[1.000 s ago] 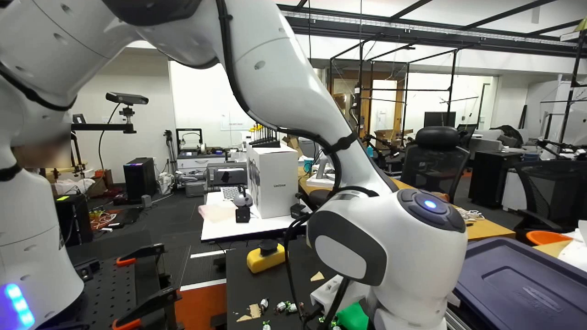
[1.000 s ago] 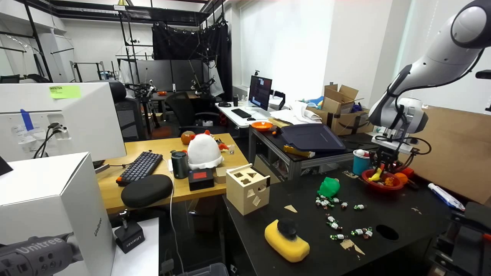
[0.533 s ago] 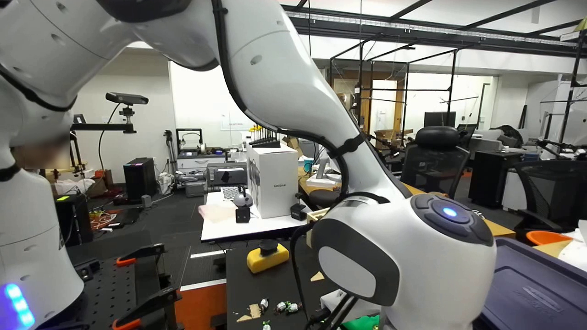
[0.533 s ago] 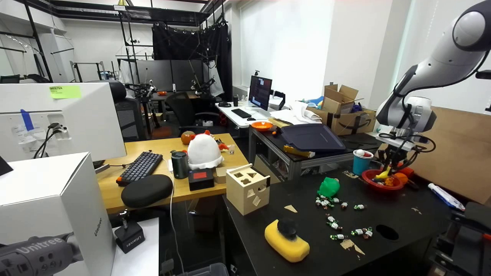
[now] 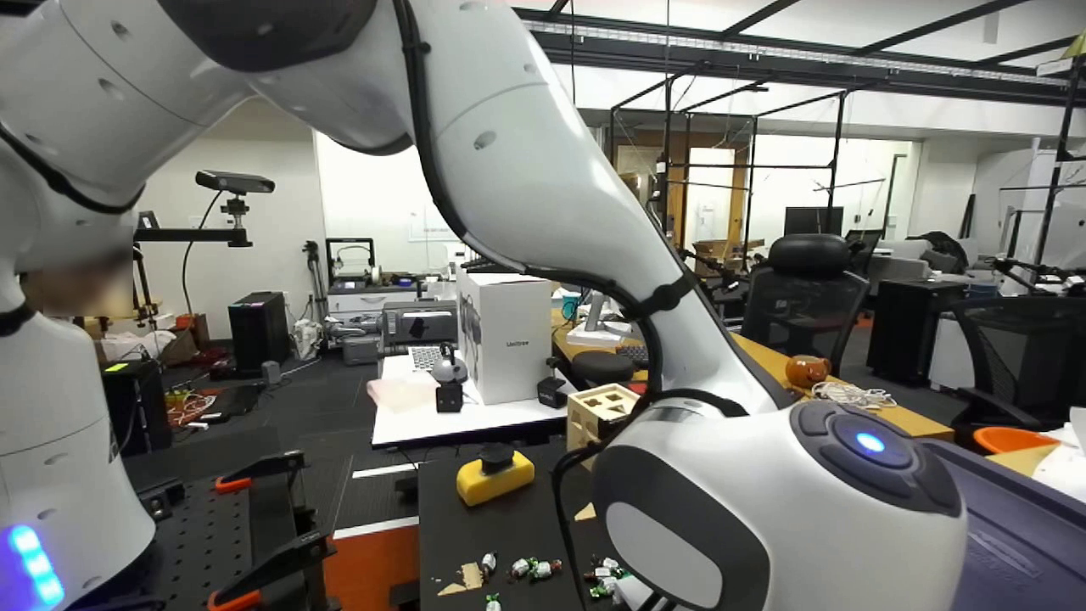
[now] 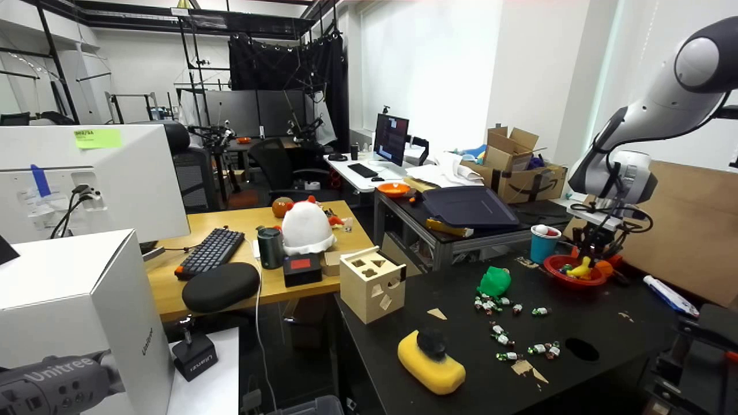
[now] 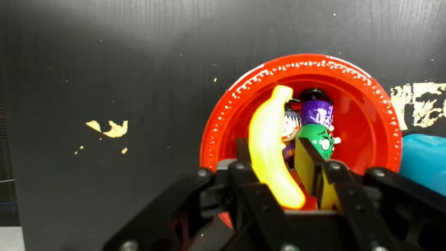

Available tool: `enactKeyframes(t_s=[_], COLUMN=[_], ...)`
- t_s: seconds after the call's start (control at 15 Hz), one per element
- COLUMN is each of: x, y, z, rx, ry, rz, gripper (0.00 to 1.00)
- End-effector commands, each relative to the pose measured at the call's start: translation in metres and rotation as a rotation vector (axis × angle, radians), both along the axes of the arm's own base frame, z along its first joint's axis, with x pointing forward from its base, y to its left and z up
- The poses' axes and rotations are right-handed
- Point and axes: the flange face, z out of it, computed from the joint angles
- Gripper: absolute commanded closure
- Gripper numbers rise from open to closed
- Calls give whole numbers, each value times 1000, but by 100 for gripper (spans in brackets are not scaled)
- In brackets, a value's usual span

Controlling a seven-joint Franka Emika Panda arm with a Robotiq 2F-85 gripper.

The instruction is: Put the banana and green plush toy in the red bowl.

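Note:
The yellow banana (image 7: 266, 136) (image 6: 581, 268) is inside the rim of the red bowl (image 7: 386, 122) (image 6: 568, 283), one end tipped up toward my gripper (image 7: 273, 150) (image 6: 589, 249). Its jaws stand open around the banana: a clear gap shows on the right finger's side, while the banana lies close along the left finger; whether they touch I cannot tell. Left of the bowl in an exterior view, the green plush toy (image 6: 494, 282) sits on the black table. That toy does not show in the wrist view.
Small toy figures (image 7: 318, 136) lie in the bowl too. A teal cup (image 6: 542, 248) stands against it, with an orange ball (image 6: 604, 267) on its far side. Wrapped candies (image 6: 541, 311), a wooden shape box (image 6: 372, 288) and a yellow block (image 6: 429, 369) are spread over the table.
My arm has shifted sideways over the bowl. The gripper has opened, and the banana sits lower in the bowl. In an exterior view the arm now uncovers the wooden box.

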Motion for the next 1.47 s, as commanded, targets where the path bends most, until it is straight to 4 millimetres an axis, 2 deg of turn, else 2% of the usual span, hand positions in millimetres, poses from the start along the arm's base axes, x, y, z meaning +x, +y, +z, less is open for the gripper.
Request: enactKeyframes(t_s=[0.0,0.27,0.33,0.53,1.07,1.4], x=[9,17,21,31,49,70], y=[6,32,39,60,99,132], z=[-6,-4,-4,-1,-1,-2], rx=[-27,-28,-23,3,36,63], ry=[8,2,-1,-3,-11,-25], rz=[11,86,106,177,289,346], gripper=[30,2,0,0,0,0])
